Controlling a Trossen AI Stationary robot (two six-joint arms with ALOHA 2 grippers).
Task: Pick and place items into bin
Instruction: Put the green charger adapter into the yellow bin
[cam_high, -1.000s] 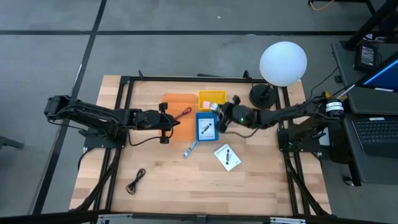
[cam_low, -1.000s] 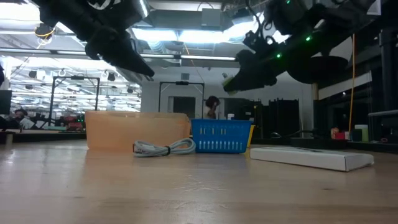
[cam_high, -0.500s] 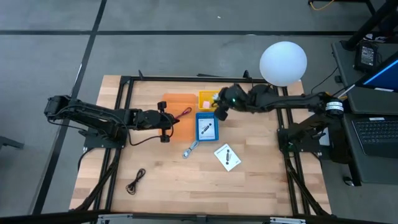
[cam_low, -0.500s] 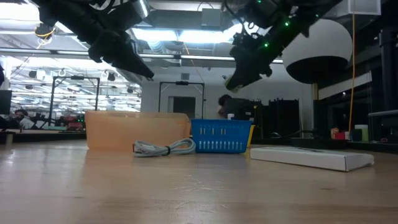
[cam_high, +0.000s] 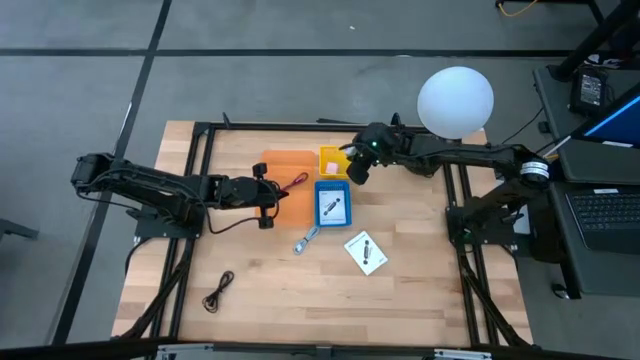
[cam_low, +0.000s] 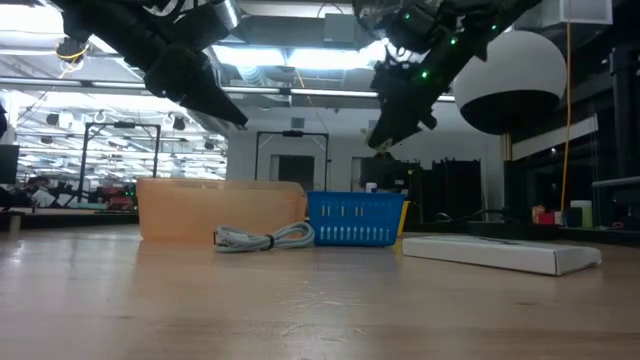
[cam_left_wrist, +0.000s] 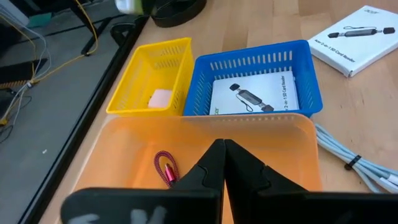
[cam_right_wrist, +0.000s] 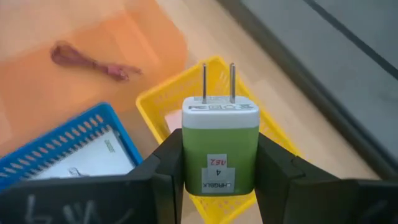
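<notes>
Green and white, the charger plug (cam_right_wrist: 220, 146) sits clamped between the fingers of the right end effector (cam_high: 357, 165), prongs out, above the yellow basket (cam_high: 341, 158) that holds a pink piece (cam_left_wrist: 161, 98). Left end effector (cam_high: 268, 193) is clenched on nothing, above the orange bin (cam_left_wrist: 124, 149), where the red cable (cam_left_wrist: 166, 168) lies. One white card (cam_high: 333, 206) is in the blue basket (cam_high: 332, 186), another (cam_high: 366, 252) on the bench (cam_high: 420, 300).

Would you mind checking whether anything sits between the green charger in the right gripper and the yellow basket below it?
Nothing visible does. The right gripper holds the green charger above the yellow basket, which is open-topped and holds only a small pink piece.
</notes>
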